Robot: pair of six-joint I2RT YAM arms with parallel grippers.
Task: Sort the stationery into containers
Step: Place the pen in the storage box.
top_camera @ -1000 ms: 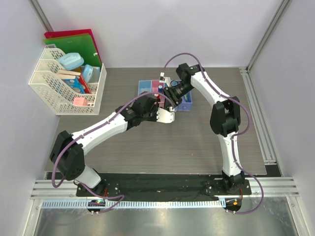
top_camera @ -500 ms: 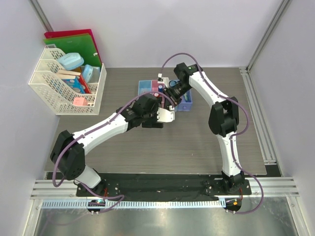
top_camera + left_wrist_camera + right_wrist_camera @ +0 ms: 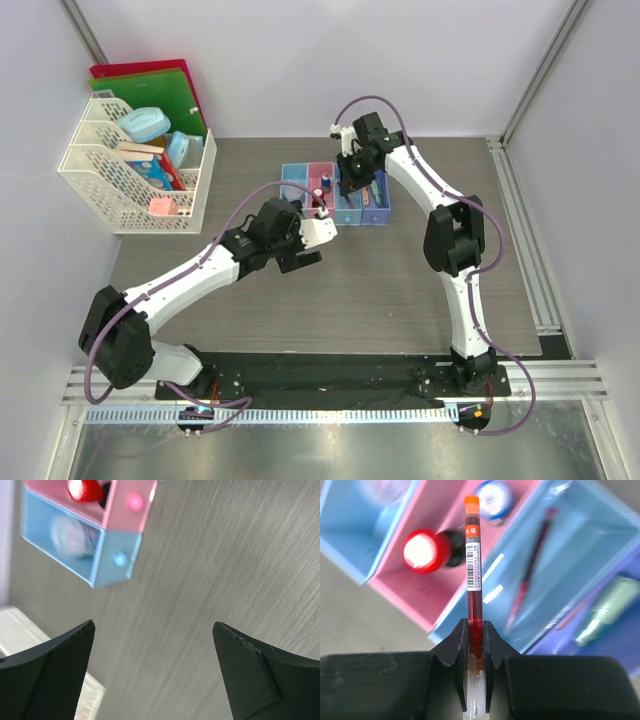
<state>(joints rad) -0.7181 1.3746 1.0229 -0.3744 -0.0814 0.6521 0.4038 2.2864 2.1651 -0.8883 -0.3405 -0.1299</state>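
Note:
The containers [image 3: 297,170] are a row of joined bins, light blue, pink, light blue and purple. Over them my right gripper [image 3: 475,625] [image 3: 350,188] is shut on an orange-capped pen [image 3: 472,555] with a barcode label, which sticks out above the pink bin [image 3: 395,580]. That bin holds a red-and-black piece [image 3: 427,550] and a round blue piece [image 3: 492,500]. A thin red pen [image 3: 530,570] lies in the light-blue bin beside it, and a green piece [image 3: 605,615] in the purple one. My left gripper [image 3: 152,627] [image 3: 312,240] hangs open and empty over bare table, near-left of the bins. A clear lump [image 3: 70,535] sits in the end bin.
A white lattice rack [image 3: 130,190] with boxes stands at the far left, with red and green folders [image 3: 150,85] behind it. Its base shows at the left wrist view's lower left [image 3: 92,700]. Grey walls close in the table on three sides.
My left gripper has opened and drawn back from the bins toward the near left. The right gripper has shut on the orange-capped pen and shifted a little farther back over the bins.

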